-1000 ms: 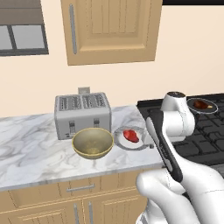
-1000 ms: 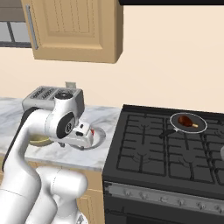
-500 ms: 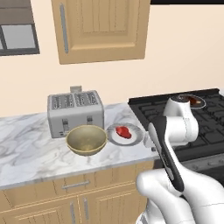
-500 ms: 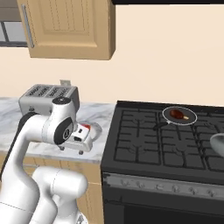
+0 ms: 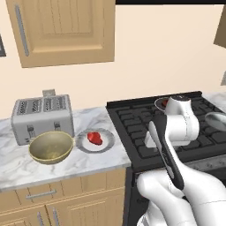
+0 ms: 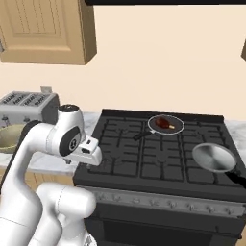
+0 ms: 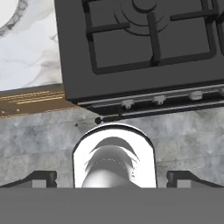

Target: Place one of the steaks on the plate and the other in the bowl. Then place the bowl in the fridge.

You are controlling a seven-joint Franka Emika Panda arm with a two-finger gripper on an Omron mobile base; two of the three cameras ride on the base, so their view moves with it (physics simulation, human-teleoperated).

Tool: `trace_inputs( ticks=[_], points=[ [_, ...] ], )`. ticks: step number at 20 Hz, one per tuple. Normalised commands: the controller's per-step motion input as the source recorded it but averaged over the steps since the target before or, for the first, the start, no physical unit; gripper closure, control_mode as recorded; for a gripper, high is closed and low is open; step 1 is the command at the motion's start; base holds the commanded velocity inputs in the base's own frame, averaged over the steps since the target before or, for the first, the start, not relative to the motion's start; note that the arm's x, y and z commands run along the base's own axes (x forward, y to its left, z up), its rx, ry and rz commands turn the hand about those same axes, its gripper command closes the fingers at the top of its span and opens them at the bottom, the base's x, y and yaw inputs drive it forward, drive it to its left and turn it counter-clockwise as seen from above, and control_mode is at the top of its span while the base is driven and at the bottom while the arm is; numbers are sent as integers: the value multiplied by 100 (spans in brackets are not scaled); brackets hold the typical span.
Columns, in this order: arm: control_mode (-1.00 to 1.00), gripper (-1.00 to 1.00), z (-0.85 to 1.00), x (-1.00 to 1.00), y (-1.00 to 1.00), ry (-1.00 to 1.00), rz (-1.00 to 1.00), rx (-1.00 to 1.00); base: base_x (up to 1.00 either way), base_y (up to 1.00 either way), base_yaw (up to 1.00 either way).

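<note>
**Red steak plated, brown steak in pan**

Bright red flat steak (image 5: 94, 137) lying on the round silvery-white plate (image 5: 105, 145), well left of the two-finger gripper (image 7: 112, 177), beside the empty tan-yellow rounded bowl (image 5: 51, 147). Dark reddish-brown steak (image 6: 165, 123) resting in a grey frying pan (image 6: 176, 128) on the black gas stove (image 6: 144, 158), beyond and right of the gripper. Jaws spread wide, grasping nothing, hanging over the stove's front edge.

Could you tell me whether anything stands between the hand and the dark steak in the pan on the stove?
Nothing visible does. The open hand hangs over the stove's front left; bare grates lie between it and the dark steak in its pan at the back.
</note>
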Motion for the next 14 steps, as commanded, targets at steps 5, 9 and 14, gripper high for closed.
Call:
trace_inputs(
  ticks=[5,9,14],
  points=[
    [100,-100,0,0,0,0,0,0,4,-69,0],
    [100,-100,0,0,0,0,0,0,11,-67,0],
    [100,-100,0,0,0,0,0,0,23,-60,0]
  ],
)
